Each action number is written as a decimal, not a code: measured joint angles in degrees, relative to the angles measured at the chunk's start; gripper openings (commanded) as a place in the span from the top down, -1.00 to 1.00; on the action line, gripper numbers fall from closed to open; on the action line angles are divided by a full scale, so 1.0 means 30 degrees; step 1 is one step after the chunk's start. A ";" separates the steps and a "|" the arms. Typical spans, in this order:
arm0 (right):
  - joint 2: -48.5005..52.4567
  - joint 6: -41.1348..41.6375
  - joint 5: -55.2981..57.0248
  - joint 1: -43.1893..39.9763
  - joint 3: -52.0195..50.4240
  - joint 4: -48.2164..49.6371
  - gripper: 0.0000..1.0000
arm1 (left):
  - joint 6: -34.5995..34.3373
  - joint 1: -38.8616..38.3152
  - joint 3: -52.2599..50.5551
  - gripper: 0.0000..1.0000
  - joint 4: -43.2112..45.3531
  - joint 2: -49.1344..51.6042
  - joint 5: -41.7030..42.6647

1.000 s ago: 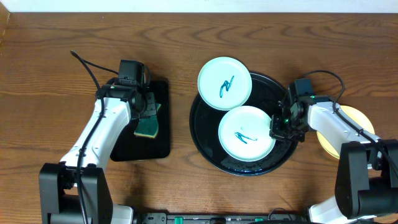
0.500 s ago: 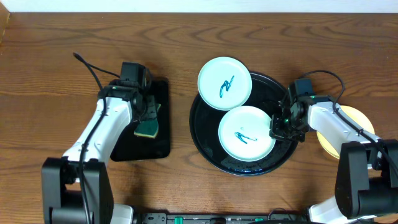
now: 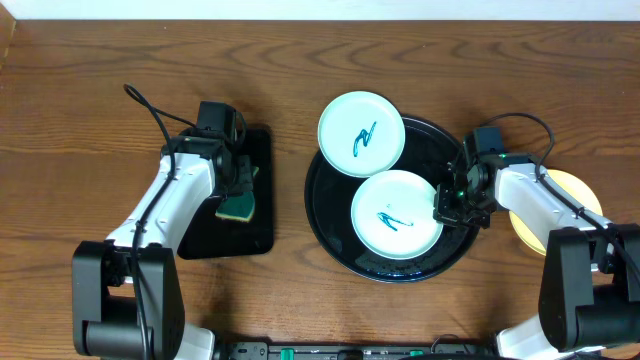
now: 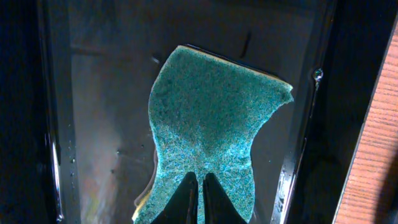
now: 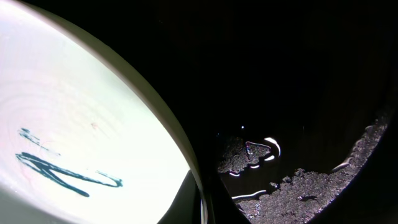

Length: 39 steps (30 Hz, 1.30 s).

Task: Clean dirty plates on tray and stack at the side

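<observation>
Two pale mint-white plates with teal scribbles are on the round black tray [image 3: 455, 250]: one [image 3: 361, 134] overhangs its far rim, the other [image 3: 396, 214] lies in the middle. The pale yellow plate [image 3: 565, 190] lies on the table at the right, mostly hidden under my right arm. My right gripper [image 3: 441, 207] is shut on the right rim of the middle plate [image 5: 74, 124], one finger above the rim and one below. My left gripper [image 3: 238, 182] is shut above a teal sponge [image 4: 211, 130] on the small rectangular black tray [image 3: 255, 235].
The rectangular tray's raised edges [image 4: 305, 124] flank the sponge. Water drops and wet patches [image 5: 261, 155] sit on the round tray's floor. Bare wooden table lies around both trays, with a cable [image 3: 145, 105] at the far left.
The left arm has shifted slightly down toward the sponge. The right arm and the plates have not moved.
</observation>
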 measured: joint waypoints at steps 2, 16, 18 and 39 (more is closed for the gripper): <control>0.0000 0.0000 0.0000 0.0000 0.0000 0.0000 0.98 | 0.0007 0.0000 0.0000 -0.09 0.0007 0.0000 0.0000; 0.0000 0.0000 0.0000 0.0000 0.0000 0.0000 0.98 | -0.0073 0.0000 0.0000 -0.36 0.0131 0.0226 0.0000; 0.0000 0.0000 0.0000 0.0000 0.0000 0.0000 0.97 | -0.0073 0.0000 0.0000 -0.36 0.0182 0.0627 0.0007; 0.0000 0.0000 -0.0007 0.0000 0.0000 0.0000 0.97 | 0.0073 0.0015 0.0000 0.02 0.0721 0.1916 0.0787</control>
